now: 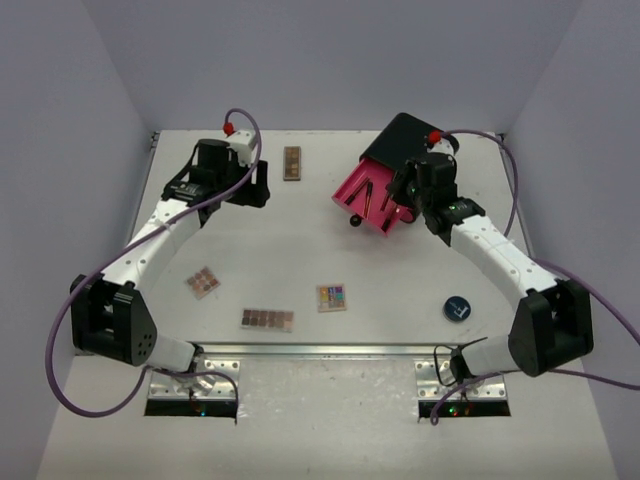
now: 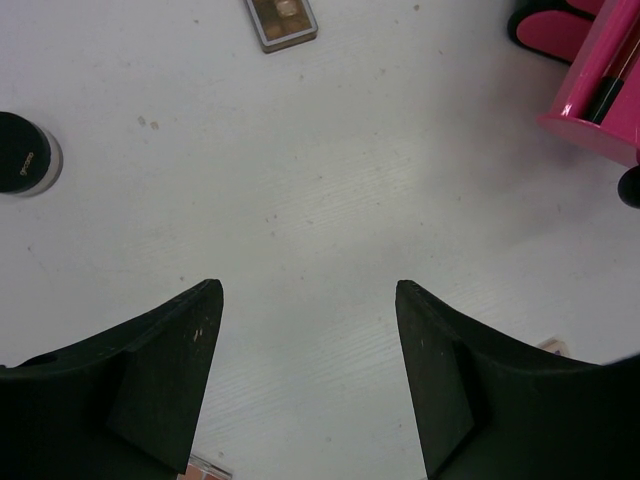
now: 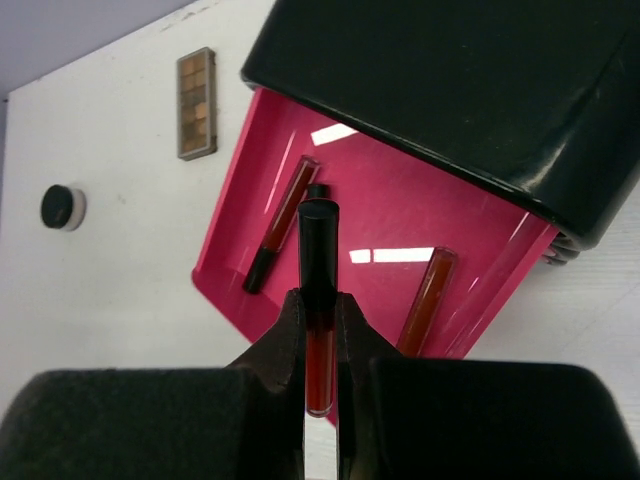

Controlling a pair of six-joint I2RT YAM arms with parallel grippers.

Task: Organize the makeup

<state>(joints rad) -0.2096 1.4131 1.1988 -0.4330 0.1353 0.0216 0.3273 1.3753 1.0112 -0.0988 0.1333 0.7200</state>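
The left arm was extended to the far left of the table [image 2: 330, 180], its gripper [image 2: 305, 290] spread wide above it. The right arm was extended over the pink drawer [image 3: 390, 210], its gripper [image 3: 320, 305] pinching a dark red pencil [image 3: 319, 350] lengthwise, black cap pointing toward the black box [image 3: 450, 90].

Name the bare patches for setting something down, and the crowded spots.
Free: the middle, between the long brown palette, the pink drawer and the multicoloured palette. Crowded: at the drawer, where the right gripper holds a red tube.
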